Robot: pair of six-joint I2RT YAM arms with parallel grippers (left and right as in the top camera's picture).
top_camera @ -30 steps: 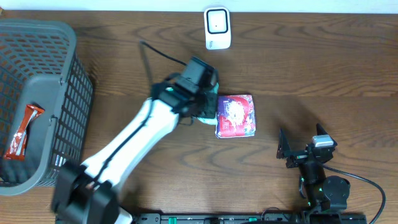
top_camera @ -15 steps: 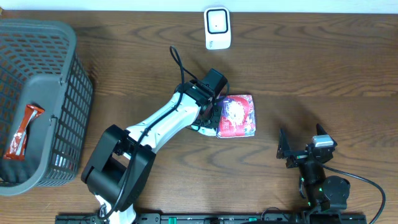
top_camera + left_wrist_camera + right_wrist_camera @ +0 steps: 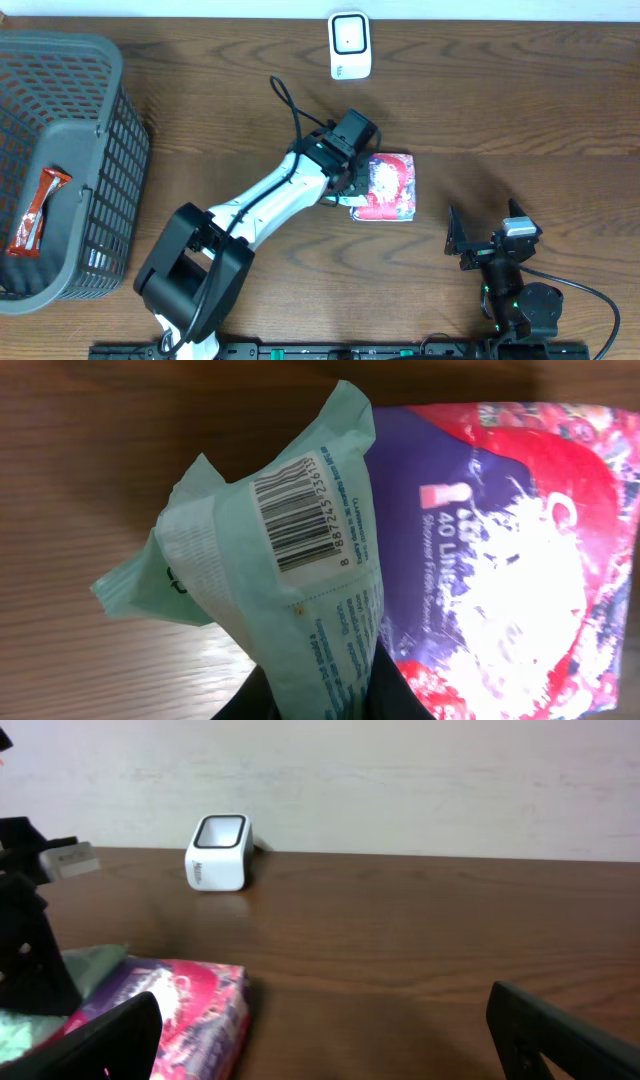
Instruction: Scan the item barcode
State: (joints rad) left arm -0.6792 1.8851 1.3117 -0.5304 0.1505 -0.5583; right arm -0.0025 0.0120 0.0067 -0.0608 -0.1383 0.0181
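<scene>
Sticking out from between the fingers of the left hand [image 3: 320,702], the mint-green packet [image 3: 300,570] points away from the wrist camera. Its crimped end is the farthest part from the hand. The hand is pressed together on the packet's near end, pinching it. The packet's barcode [image 3: 298,512] sits on the upper panel, turned toward the wrist camera and uncovered.

The packet's right side lies against a red-and-purple package [image 3: 500,560] that rests flat on the tabletop [image 3: 500,100]. From overhead, the left hand [image 3: 350,188] covers almost all of the packet, and it sits at the left edge of that package [image 3: 392,188], near the middle of the tabletop.

The white barcode scanner [image 3: 350,45] stands well apart from the packet, at the far edge of the tabletop, with bare wood between them. In the right wrist view the scanner [image 3: 220,853] is beyond the package [image 3: 190,1010].

The right hand [image 3: 485,240] is near the front of the tabletop, off to the package's right and apart from it. Its fingers are spread wide with nothing between them.

A dark mesh basket [image 3: 125,150] stands at the far left, and an orange-red wrapper [image 3: 38,212] lies inside it.
</scene>
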